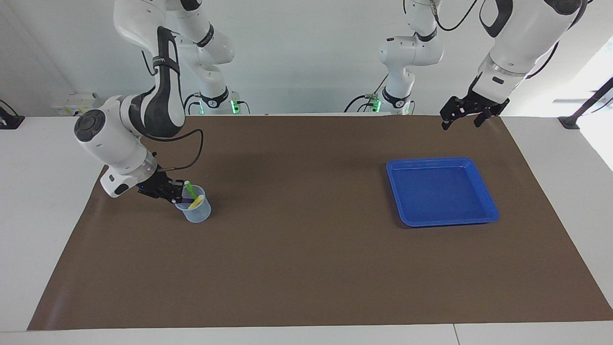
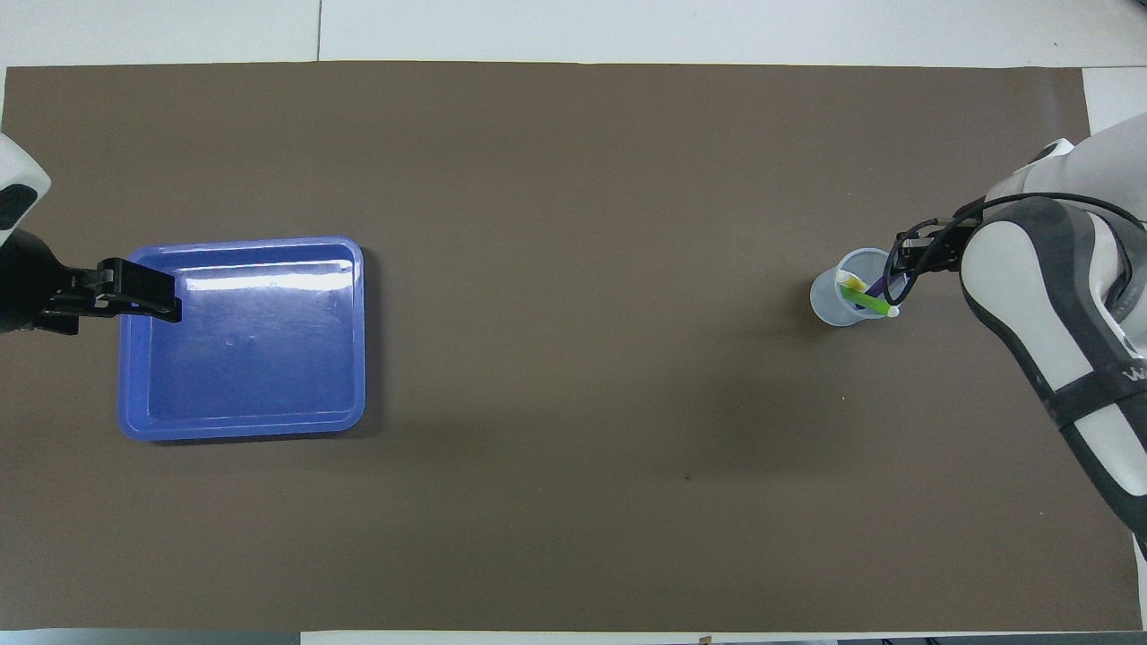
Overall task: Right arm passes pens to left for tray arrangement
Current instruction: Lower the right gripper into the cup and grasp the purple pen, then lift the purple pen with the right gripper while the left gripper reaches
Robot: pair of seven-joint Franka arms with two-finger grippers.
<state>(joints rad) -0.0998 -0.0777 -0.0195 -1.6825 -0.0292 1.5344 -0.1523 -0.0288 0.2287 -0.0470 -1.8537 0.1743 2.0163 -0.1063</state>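
Barely started: tray (image 1: 441,191) is bare, all three pens (image 1: 194,194) sit in the cup (image 1: 195,209). Right gripper (image 1: 178,192) has pinched shut on the purple pen (image 2: 876,288) at the cup; left gripper (image 1: 462,115) waits wide open, holding nothing, above the tray's edge.

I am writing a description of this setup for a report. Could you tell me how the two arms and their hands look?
Both arms are glossy white with rounded segments and dark grey or black joint bands and panels. A thin black cable loops along each forearm. The right hand and the left hand are small, black and two-fingered. Green lights glow at both arm bases.
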